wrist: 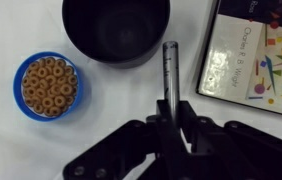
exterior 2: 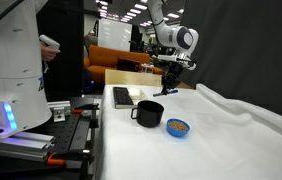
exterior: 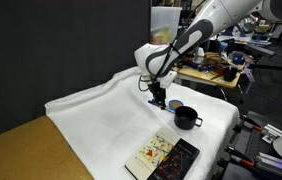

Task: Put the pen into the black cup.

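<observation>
My gripper (wrist: 171, 112) is shut on the pen (wrist: 168, 72), a thin dark stick that points away from the jaws toward the black cup (wrist: 115, 28). In the wrist view the pen's tip ends just beside the cup's rim, over the white cloth. In both exterior views the gripper (exterior: 157, 97) (exterior 2: 170, 82) hangs above the table, up and to the side of the black cup (exterior: 187, 118) (exterior 2: 148, 113), which stands upright with its handle out.
A blue dish of cereal rings (wrist: 48, 84) (exterior 2: 178, 127) (exterior: 175, 105) sits next to the cup. A book with a colourful cover (wrist: 263, 55) (exterior: 154, 150) lies nearby. A white cloth (exterior: 101, 115) covers the table.
</observation>
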You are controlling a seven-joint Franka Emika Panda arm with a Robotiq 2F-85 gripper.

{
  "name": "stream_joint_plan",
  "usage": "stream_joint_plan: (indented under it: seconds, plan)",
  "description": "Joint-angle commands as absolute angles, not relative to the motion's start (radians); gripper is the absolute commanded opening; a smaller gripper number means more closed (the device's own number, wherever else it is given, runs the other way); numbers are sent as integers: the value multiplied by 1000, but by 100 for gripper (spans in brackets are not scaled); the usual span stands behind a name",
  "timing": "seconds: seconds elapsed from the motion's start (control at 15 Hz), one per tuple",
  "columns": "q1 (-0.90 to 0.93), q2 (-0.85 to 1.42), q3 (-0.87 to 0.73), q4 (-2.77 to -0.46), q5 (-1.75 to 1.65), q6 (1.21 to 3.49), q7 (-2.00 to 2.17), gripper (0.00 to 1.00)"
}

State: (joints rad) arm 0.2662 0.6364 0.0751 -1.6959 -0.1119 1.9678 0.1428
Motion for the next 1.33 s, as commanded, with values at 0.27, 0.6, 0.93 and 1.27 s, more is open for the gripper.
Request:
stream_joint_plan:
  seconds: [0.27, 0.6, 0.93, 1.27]
  plan:
    - [196, 573, 33, -1849, -126, 2034, 144, 4]
    - [174, 542, 33, -1895, -123, 2041, 142, 4]
    - [179, 562, 38, -1863, -120, 2003, 144, 16]
    - [182, 556, 36, -1872, -125, 2017, 150, 4]
